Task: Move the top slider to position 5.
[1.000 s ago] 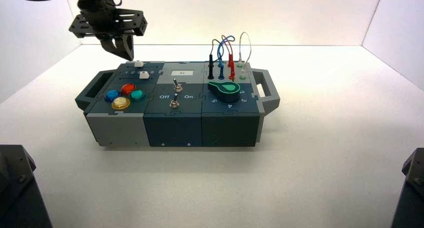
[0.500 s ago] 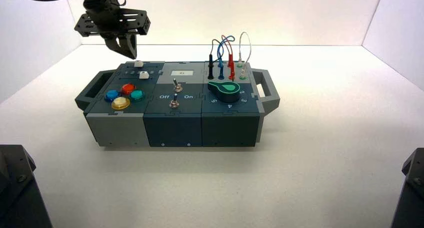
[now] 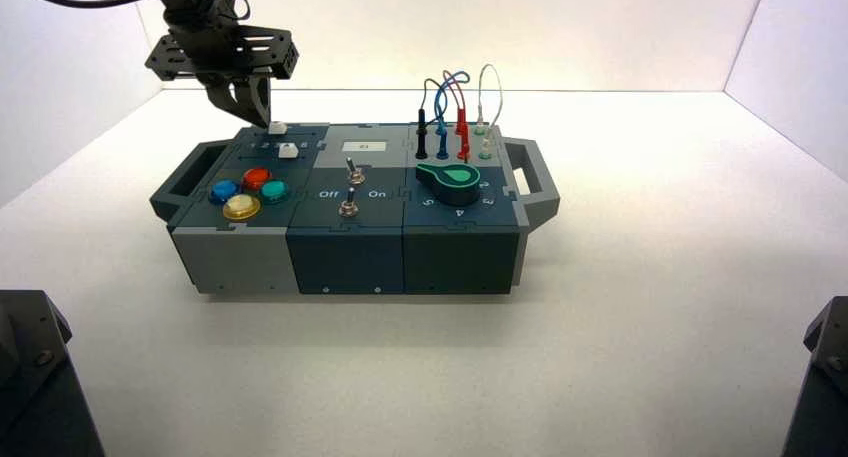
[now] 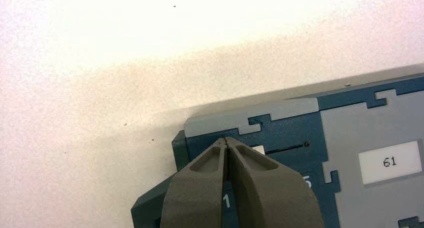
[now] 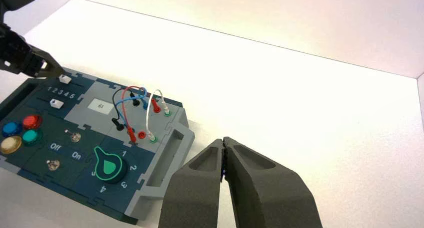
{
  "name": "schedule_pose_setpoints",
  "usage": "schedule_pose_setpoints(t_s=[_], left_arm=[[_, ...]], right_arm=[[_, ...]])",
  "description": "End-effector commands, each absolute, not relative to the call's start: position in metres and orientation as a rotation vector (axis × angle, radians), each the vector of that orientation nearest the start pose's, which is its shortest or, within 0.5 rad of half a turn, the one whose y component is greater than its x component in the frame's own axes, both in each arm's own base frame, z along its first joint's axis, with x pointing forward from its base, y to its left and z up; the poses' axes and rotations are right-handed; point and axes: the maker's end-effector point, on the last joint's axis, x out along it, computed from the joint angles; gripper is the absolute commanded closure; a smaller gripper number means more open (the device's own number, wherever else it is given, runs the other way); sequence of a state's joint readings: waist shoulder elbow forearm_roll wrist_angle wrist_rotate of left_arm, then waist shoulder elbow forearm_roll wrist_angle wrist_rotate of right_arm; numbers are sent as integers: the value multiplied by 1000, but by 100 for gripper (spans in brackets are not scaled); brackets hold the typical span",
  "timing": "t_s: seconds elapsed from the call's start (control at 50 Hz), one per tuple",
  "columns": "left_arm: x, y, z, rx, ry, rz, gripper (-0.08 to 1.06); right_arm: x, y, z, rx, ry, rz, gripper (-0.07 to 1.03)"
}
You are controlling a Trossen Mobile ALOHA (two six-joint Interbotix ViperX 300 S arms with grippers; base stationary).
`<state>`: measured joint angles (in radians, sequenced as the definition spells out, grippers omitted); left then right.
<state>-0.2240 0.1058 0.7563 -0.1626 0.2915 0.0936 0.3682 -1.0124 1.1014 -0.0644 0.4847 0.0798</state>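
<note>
The left tool [image 4: 226, 139], belonging to the nearer arm, is hovering at the far left of the box, its fingertips pressing together and holding nothing. The top slider, a small white squarish knob [image 4: 258, 149] on a straight slotted track, is sitting just beside those tips, on the robot's right of them, near the box's far edge. One finger is partly covering the knob in the left wrist view, so whether they are touching is not showing.

The bare stretch of dark slot [image 4: 287, 148] is running on to the right, along the box's long side, towards the white printed 5 [image 5: 72, 96] ending the straight row of numerals. Tool, knob and goal are thus lining up in that order, and the closed tips seem to be suiting a sideways push from the knob's left, along the slot; riding too high would be risking a slip over it.

The right tool [image 5: 223, 140] is idling well apart, right of the box, closed and empty.
</note>
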Motion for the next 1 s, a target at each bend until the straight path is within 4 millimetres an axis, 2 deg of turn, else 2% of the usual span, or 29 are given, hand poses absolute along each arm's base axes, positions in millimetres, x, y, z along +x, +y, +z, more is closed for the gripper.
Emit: schedule_pose_setpoints(t_s=[0.02,1.0], left_arm=[[355,-90,39,49,1124,-210,101],[347,-109,34,71,1143,-253,101]], right_arm=[[216,77,226,-80,538,319,98],[216,77,227,-80,537,321,98]])
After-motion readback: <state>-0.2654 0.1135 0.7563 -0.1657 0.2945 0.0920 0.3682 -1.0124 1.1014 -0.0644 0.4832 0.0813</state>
